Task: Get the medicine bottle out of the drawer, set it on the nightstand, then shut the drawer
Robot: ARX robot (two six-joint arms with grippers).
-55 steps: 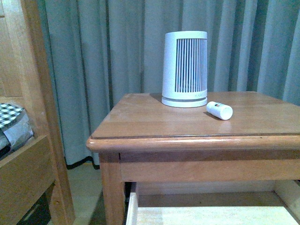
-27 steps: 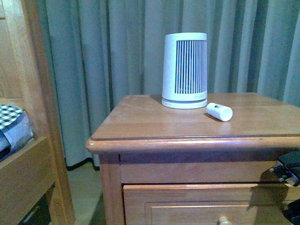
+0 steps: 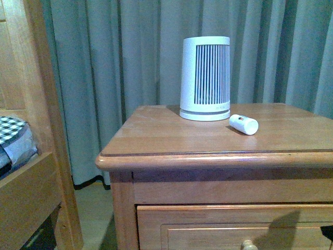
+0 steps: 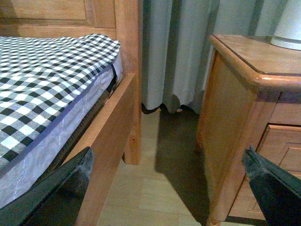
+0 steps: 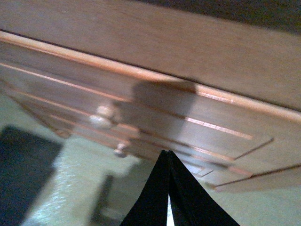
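The small white plastic medicine bottle (image 3: 243,124) lies on the reddish-brown wooden nightstand (image 3: 171,136); its upper drawer (image 3: 229,225) sits flush. The right pincer (image 5: 168,197) is closed, empty; the left pincer (image 4: 169,188) is spread wide, empty.

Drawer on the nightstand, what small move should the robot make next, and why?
Probably just draw the right gripper back and rest. The drawer looks shut flush, the medicine bottle lies on the nightstand, and the right jaws are closed on nothing.

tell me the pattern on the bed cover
A black-and-white check on the bed cover, clearest in the left wrist view.
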